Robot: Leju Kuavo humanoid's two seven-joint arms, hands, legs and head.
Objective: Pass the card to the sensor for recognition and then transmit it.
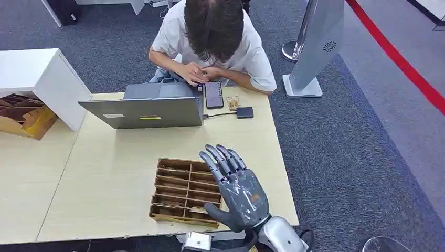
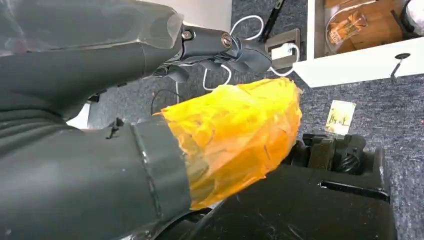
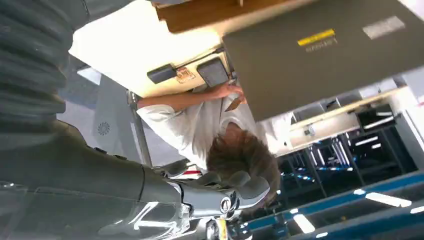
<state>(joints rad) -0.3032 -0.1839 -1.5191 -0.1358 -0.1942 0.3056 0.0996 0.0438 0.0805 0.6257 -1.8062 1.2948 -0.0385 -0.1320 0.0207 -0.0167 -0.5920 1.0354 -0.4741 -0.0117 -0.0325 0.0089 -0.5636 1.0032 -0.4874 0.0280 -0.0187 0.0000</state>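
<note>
A brown slotted card tray (image 1: 181, 190) lies near the table's front edge, with a pale card (image 1: 198, 210) in one of its near slots. My right hand (image 1: 234, 189) hovers over the tray's right end, fingers straight and spread, holding nothing. The small black sensor box (image 1: 244, 112) sits at the far side of the table, wired to the laptop (image 1: 147, 107); it also appears in the right wrist view as sensor box (image 3: 161, 73). My left hand (image 2: 165, 105) hangs low over carpet, its thumb (image 2: 235, 130) wrapped in orange tape, nothing in it.
A person (image 1: 212, 37) sits across the table using a phone (image 1: 213, 94) beside the laptop. A small tan item (image 1: 232, 102) lies by the sensor. A white cabinet (image 1: 39, 79) with cardboard stands far left; a grey floor stand (image 1: 315, 47) is at right.
</note>
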